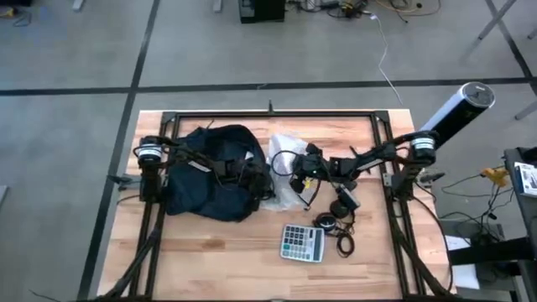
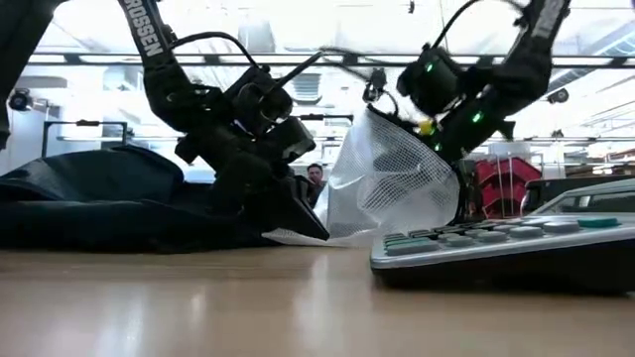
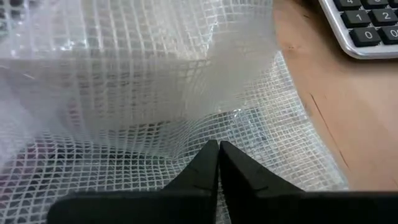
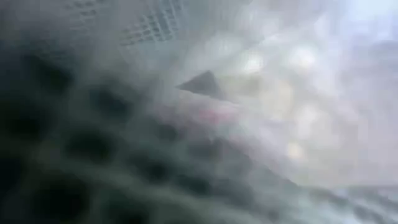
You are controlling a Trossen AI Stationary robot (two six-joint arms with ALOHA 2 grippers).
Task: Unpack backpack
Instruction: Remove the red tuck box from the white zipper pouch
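Observation:
The dark navy backpack point(image 1: 210, 172) lies slumped on the table's left half, also visible in the low view point(image 2: 89, 198). Right beside it is a white see-through mesh pouch point(image 1: 281, 164), whose top is raised while its lower edge lies on the table point(image 2: 397, 188). My left gripper point(image 3: 218, 149), shut, reaches across the backpack down onto the pouch's lower part point(image 2: 303, 223). My right gripper point(image 2: 397, 99) is at the pouch's raised top, shut on it. The pouch covers its wrist view. My left gripper's shut fingertips point(image 3: 208, 155) lie on the pouch's flat lower layer point(image 3: 186, 140), slanting down from the table's left. Whether a layer is caught between them, I cannot tell. My right gripper holds the pouch's upper edge point(image 2: 375, 111) from the table's right. The pouch stands up below it, its bottom on the table. The fingers are hidden by mesh.
A grey calculator point(image 1: 302, 243) lies near the table's front, close in the low view point(image 2: 506, 243). Black headphones with cables point(image 1: 336, 222) lie to its right. Bare wood shows at the front left point(image 1: 193, 260).

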